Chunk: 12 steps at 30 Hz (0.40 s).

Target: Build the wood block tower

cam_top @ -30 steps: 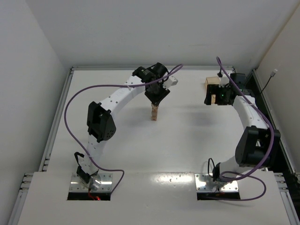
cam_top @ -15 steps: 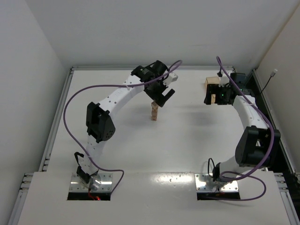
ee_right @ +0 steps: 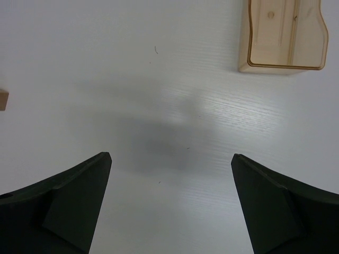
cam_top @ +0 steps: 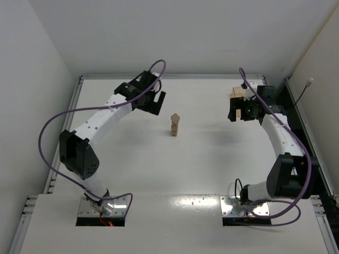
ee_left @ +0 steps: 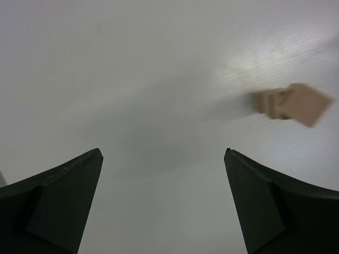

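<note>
The tower [cam_top: 174, 125] stands alone at mid-table, a slim column of tan wood blocks with a pointed piece on top. In the left wrist view the tower [ee_left: 291, 103] is a blurred tan shape at the upper right. My left gripper [cam_top: 154, 102] hangs to the tower's left, apart from it. Its jaws are wide open in the left wrist view [ee_left: 161, 153], with only bare table between them. My right gripper [cam_top: 235, 111] is at the far right, open [ee_right: 171, 155] and empty. A tan sliver of a wood block [ee_right: 2, 99] shows at that view's left edge.
A translucent tan plastic tray [ee_right: 283, 34] lies on the table beyond the right gripper, seen also at the back right as the tray [cam_top: 239, 94]. Metal rails [cam_top: 63, 132] border the white table. Purple cables loop over both arms.
My left gripper has opened, let go of the tower's top and swung left, away from it. The tower stands with its pointed piece on. The right arm has barely shifted.
</note>
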### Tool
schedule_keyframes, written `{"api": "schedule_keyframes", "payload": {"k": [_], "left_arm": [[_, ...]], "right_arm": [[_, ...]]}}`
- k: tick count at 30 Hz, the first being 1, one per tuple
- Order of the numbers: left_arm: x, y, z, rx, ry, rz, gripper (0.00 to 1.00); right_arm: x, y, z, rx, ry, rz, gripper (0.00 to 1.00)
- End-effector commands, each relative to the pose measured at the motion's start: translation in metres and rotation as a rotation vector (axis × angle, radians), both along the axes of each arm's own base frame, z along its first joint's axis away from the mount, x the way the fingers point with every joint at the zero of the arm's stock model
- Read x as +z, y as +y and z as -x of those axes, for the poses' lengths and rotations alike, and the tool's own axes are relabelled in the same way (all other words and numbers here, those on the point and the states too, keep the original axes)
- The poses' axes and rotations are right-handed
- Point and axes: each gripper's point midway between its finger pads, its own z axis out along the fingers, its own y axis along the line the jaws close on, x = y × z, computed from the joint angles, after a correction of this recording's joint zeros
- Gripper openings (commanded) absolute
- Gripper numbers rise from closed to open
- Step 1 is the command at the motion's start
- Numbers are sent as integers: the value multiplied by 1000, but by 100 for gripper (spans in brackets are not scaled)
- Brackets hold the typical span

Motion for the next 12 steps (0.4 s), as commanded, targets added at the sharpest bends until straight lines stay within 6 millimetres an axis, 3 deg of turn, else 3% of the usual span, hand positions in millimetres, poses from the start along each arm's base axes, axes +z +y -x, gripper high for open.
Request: {"api": "schedule_keyframes", "payload": {"k": [1, 2, 3, 4, 5, 8, 12], "left_arm": [[-43, 60, 3, 206, 64, 29, 99], [-45, 82, 4, 266, 67, 63, 99], [-54, 86, 6, 272, 92, 107, 99], [-78, 98, 18, 298, 150, 109, 99], [-85, 115, 19, 337, 165, 131, 99], [-102, 137, 26, 395, 198, 174, 99], [-105, 139, 24, 385, 198, 191, 99]], "right_arm": [[3, 7, 1, 53, -30, 30, 94], [5, 3, 2, 39, -36, 46, 94], [1, 1, 4, 27, -24, 57, 96], [2, 2, 2, 28, -32, 68, 96], [2, 0, 2, 13, -30, 71, 96], [1, 1, 2, 5, -27, 75, 96], [1, -3, 2, -11, -25, 93, 97]]}}
